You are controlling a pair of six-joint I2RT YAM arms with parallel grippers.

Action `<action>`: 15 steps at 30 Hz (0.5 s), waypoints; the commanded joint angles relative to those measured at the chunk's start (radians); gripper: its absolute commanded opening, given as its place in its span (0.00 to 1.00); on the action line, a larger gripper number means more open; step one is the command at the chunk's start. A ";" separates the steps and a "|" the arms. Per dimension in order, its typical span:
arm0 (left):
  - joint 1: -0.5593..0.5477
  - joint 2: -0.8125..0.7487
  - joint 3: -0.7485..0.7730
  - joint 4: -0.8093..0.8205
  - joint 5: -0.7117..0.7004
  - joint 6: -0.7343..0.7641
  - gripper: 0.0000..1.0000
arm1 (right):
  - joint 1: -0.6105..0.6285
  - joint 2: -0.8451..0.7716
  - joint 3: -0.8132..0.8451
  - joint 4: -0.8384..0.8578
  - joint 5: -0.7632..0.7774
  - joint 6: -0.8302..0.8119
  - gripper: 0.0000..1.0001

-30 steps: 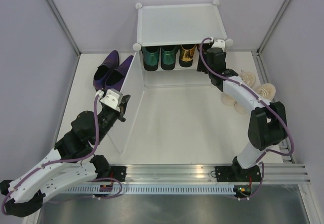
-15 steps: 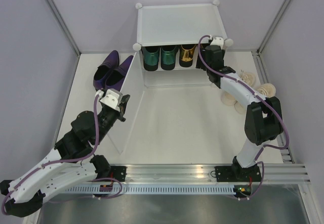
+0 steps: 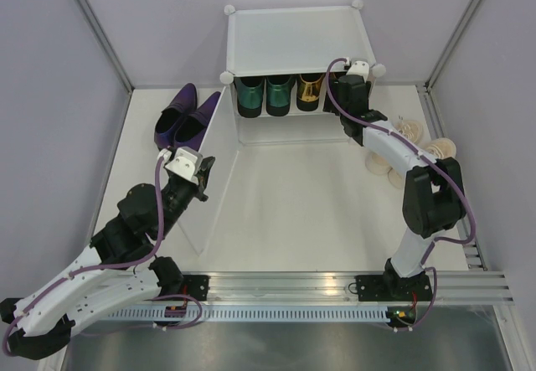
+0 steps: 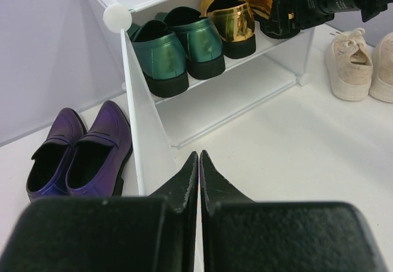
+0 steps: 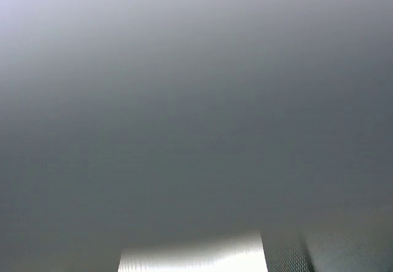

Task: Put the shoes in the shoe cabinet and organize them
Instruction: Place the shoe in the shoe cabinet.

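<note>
While green loafers (image 4: 178, 51) sit shelved, purple shoes (image 4: 80, 155) and sneakers (image 4: 350, 63) wait outside; left end effector (image 4: 199, 167) pinched empty, right end effector (image 3: 348, 85) unreadable.

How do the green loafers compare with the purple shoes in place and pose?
The green loafers stand on the cabinet's upper shelf; the purple shoes lie on the table left of it. The green loafers' toes face the back; the purple shoes' toes also point to the back wall. Both pairs stand side by side.
</note>
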 commanded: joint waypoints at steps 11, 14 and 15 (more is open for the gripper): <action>-0.004 0.020 -0.048 -0.129 -0.021 0.008 0.02 | -0.007 0.036 0.041 0.102 -0.001 -0.011 0.51; -0.004 0.020 -0.050 -0.128 -0.021 0.008 0.02 | -0.008 0.021 0.032 0.091 -0.006 -0.002 0.66; -0.004 0.020 -0.050 -0.128 -0.020 0.008 0.02 | -0.007 0.013 0.031 0.093 -0.006 -0.002 0.72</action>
